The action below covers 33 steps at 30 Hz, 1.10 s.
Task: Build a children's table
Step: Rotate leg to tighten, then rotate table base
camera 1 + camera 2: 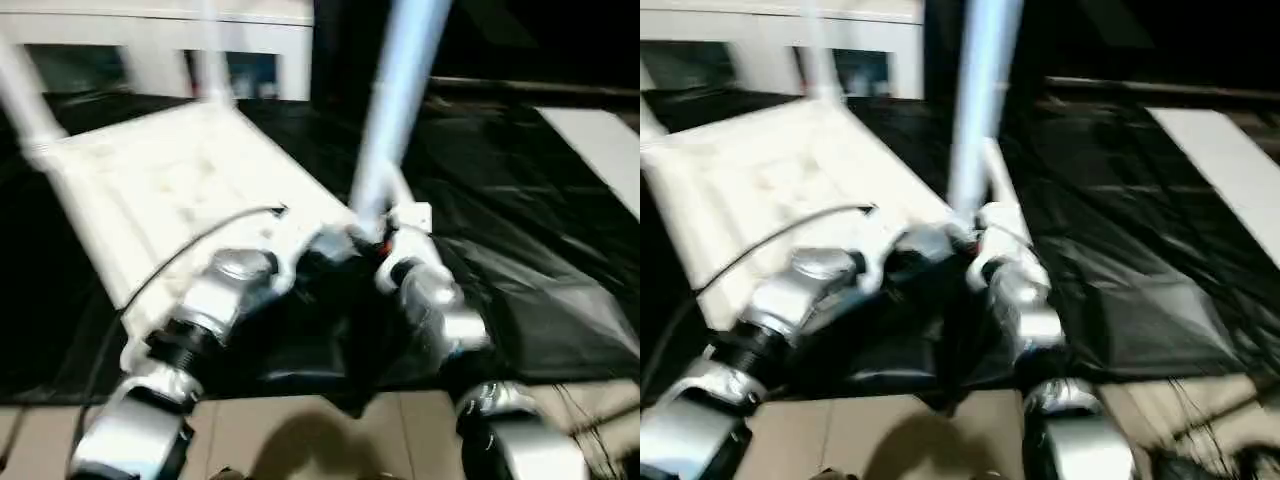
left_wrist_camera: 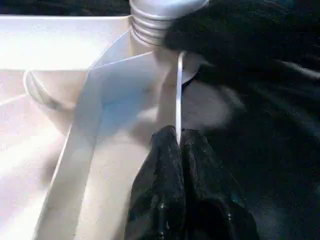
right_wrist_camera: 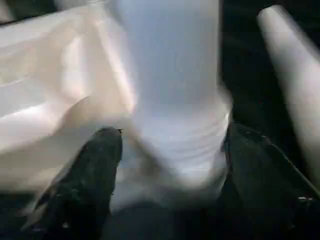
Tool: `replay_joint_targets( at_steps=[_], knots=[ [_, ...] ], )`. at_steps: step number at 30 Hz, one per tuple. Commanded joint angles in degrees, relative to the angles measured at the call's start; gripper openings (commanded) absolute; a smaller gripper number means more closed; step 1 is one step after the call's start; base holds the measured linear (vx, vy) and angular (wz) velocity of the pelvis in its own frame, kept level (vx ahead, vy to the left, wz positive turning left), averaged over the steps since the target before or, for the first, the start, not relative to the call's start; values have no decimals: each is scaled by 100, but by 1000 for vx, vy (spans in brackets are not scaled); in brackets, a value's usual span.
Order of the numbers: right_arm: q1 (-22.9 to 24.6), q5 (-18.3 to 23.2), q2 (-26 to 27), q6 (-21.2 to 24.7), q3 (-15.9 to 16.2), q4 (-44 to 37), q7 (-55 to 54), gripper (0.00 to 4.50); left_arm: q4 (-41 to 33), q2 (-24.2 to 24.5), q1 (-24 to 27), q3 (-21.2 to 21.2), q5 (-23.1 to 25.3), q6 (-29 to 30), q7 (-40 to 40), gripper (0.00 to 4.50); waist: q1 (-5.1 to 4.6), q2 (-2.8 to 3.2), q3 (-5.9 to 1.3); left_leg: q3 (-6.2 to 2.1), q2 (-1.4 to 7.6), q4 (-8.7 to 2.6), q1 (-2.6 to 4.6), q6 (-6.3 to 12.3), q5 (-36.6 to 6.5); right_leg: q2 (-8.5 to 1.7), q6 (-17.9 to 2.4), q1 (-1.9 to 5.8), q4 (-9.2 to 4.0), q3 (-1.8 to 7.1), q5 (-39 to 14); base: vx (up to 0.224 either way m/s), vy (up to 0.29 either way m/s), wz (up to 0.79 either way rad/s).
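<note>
Two hands work the tabletop (image 1: 170, 190) corner: left hand (image 2: 178, 145) pinches its rim, steadying; right hand (image 3: 170, 150) straddles the upright leg (image 1: 400, 100) at twelve o'clock; grip uncertain.

Silver forearms (image 1: 225, 290) — blk cable (image 1: 190, 245), blk tools (image 2: 185, 195)

The upright leg (image 1: 400, 100) at the near corner of the tabletop (image 1: 170, 190) blocks that corner: the right hand (image 3: 170, 150) straddles its base with a black finger (image 3: 90, 185) on each side, and the left hand (image 2: 180, 150), fingers pressed together on the tabletop's thin rim, crowds it from the other side. Right of this leg a loose white leg lies on the black sheet (image 1: 520, 250). Two more legs (image 1: 25, 100) rise at the tabletop's far corners, with the white cabinet (image 1: 160, 45) behind them.
</note>
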Motion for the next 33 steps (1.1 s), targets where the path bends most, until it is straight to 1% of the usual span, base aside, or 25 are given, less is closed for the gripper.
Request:
replay_joint_targets(
  at_steps=[1,2,3,4,5,6,7,8,9,10,11,12,13,14,16,18,21,24,25,28,29,30,31,32,33],
  knots=[
    [56,33,46,92,323,-538,249,376,356,-19,-154,16,162,-249,320,0,43,53,-448,-71,103,-393,-22,76,-1023,-361,-1066,365,-438,232,-768,0,0,0],
    [125,72,-6,165,333,-750,272,376,425,0,-183,17,191,-337,363,0,57,63,-439,-61,110,-384,8,93,-951,-372,-1088,329,-456,247,-680,0,0,0],
    [205,93,-65,218,354,-963,284,376,479,29,-208,-2,236,-463,392,0,74,64,-468,-57,112,-354,27,134,-781,-358,-1191,352,-395,257,-258,0,0,0],
    [205,93,-65,218,354,-963,284,376,479,29,-208,-2,236,-463,392,0,76,64,-454,-55,108,-359,19,171,-709,-343,-1217,348,-396,251,-119,0,0,0],
    [332,64,-166,251,417,-1239,267,376,573,48,-265,-22,315,-758,489,0,93,86,-443,-46,105,-360,33,205,-763,-337,-1254,333,-410,247,-60,0,0,0],
    [508,10,-284,277,487,-1560,217,376,693,47,-349,-4,374,-1207,631,0,99,133,-449,-50,109,-355,41,181,-786,-341,-1262,335,-394,251,-33,0,0,0],
    [545,3,-303,285,494,-1616,207,376,713,40,-367,13,370,-1295,659,0,108,95,-453,-43,107,-356,50,171,-805,-334,-1233,346,-405,254,15,0,0,0],
    [649,-35,-340,308,491,-1753,189,376,763,55,-420,0,432,-1547,770,0,114,87,-455,-47,99,-356,39,164,-796,-336,-1239,358,-396,256,38,0,0,0],
    [689,-54,-350,317,486,-1801,186,376,781,68,-441,-17,468,-1642,816,0,125,100,-460,-43,99,-351,46,162,-815,-340,-1239,356,-401,260,64,0,0,0],
    [705,-61,-354,321,484,-1821,184,383,789,73,-449,-23,483,-1681,835,43,127,108,-470,-45,96,-349,39,153,-788,-344,-1276,363,-389,259,107,0,0,0],
    [759,-64,-351,334,452,-1878,148,383,807,116,-488,-49,547,-1717,908,54,127,131,-470,-41,94,-342,44,148,-787,-343,-1319,355,-390,262,158,0,0,0],
    [804,-87,-339,347,415,-1933,118,383,815,163,-530,-59,619,-1798,1030,54,127,124,-476,-40,96,-335,43,152,-776,-343,-1345,360,-373,263,209,0,0,0],
    [832,-105,-325,356,383,-1968,99,383,821,196,-559,-60,666,-1847,1118,54,135,155,-489,-46,101,-327,44,168,-743,-344,-1378,363,-367,262,327,0,0,0],
    [873,-96,-303,410,354,-2057,108,383,848,279,-628,-98,871,-2139,1502,61,124,164,-477,-54,107,-333,36,178,-753,-328,-1384,359,-358,254,402,0,0,0],
    [905,-83,-300,471,367,-2149,107,383,884,339,-684,-124,1029,-2388,1791,93,139,166,-472,-60,106,-337,51,158,-832,-334,-1336,360,-364,249,279,0,0,0],
    [935,-56,-320,547,405,-2238,81,383,888,344,-713,-33,1033,-2568,1980,93,151,160,-456,-59,110,-347,58,123,-869,-330,-1297,353,-373,251,156,0,0,0],
    [962,-45,-369,678,491,-2309,-11,383,669,353,-709,248,969,-2861,2247,93,186,168,-477,-53,117,-336,69,67,-779,-338,-1318,353,-350,255,252,0,0,0],
    [948,-128,-362,778,643,-2281,104,383,-412,611,-339,698,765,-2384,2229,93,203,179,-485,-53,122,-325,45,81,-633,-343,-1418,358,-308,245,526,0,0,0],
    [944,-138,-350,856,676,-2283,159,383,-741,749,-173,762,659,-2112,1978,93,200,183,-487,-40,122,-321,61,76,-656,-339,-1427,347,-306,245,530,0,0,0],
    [924,-198,-338,1002,759,-2224,236,383,-1575,1085,246,935,378,-1341,1352,93,167,211,-449,-47,130,-355,59,-17,-857,-347,-1404,327,-324,244,63,0,0,0],
    [899,-293,-339,1071,834,-2136,233,383,-2337,1514,619,1078,203,-593,899,93,168,206,-457,-34,134,-349,98,-80,-932,-335,-1384,300,-331,248,-60,0,0,0],
    [884,-329,-338,1074,857,-2096,222,383,-2622,1725,751,1115,175,-282,694,93,161,207,-460,-59,147,-366,66,-108,-869,-355,-1385,329,-301,244,-27,0,0,0],
    [859,-380,-332,1067,887,-2034,200,383,-3067,2095,951,1161,147,225,350,93,147,228,-452,-37,140,-366,101,-157,-933,-334,-1365,285,-313,242,-134,0,0,0],
    [819,-412,-326,1088,922,-1958,176,383,-3434,2494,1118,1217,153,676,34,93,118,229,-440,-38,128,-371,95,-164,-960,-310,-1355,273,-312,241,-238,0,0,0],
    [794,-427,-322,1110,946,-1914,162,383,-3656,2745,1221,1257,152,948,-154,93,108,243,-417,-27,113,-373,110,-175,-1042,-291,-1336,250,-342,252,-340,0,0,0]
  ],
)
